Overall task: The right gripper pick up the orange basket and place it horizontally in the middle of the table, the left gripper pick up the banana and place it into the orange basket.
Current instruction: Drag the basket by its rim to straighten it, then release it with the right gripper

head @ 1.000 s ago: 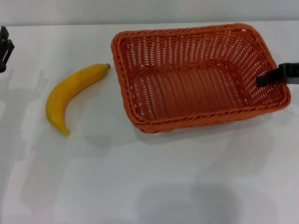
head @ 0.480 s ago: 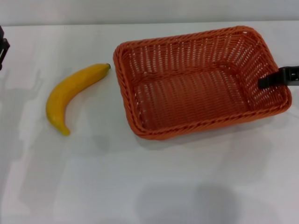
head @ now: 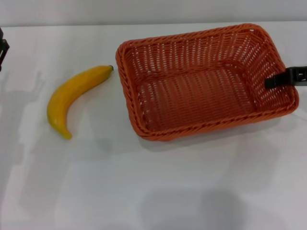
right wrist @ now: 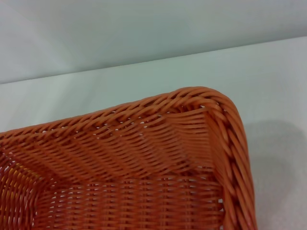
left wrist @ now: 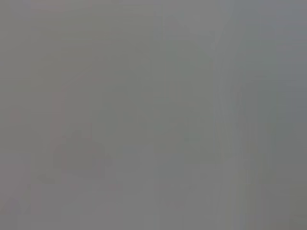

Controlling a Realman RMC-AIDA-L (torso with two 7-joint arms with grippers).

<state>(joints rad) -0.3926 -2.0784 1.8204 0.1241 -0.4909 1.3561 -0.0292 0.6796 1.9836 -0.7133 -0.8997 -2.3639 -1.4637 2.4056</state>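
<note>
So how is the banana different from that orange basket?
The banana is small, smooth, curved and yellow; the orange basket is much larger, woven and rectangular. The banana lies free, while the right gripper sits at the basket's right rim. Both are on the table.

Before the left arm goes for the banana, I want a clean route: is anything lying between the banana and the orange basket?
Nothing visible does. The banana lies on bare table beside the orange basket, whose inside is empty. The left gripper is at the table's edge; the right gripper is at the basket's right rim.
</note>
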